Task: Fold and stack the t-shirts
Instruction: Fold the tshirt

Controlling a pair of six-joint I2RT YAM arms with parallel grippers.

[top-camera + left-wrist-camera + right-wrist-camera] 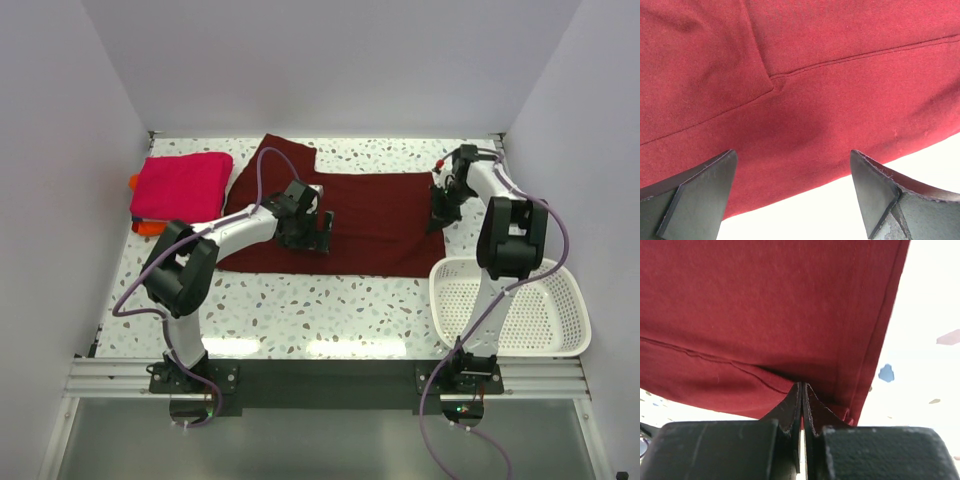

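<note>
Pinching the right edge of the maroon t-shirt (pixel 765 315), the right gripper (pixel 802 388) has its two fingers pressed together on the cloth. On the other arm, the left gripper (pixel 792 157) is spread above the same shirt at its near edge and holds nothing. Shirts counted: three. One maroon, lying flat across the middle of the desk (pixel 320 310). One pink t-shirt (pixel 180 185), folded, far left, resting on one orange t-shirt (pixel 147 228) of which only the edges show. One white basket (pixel 562 300) stands near right, just beside the maroon shirt's corner.
</note>
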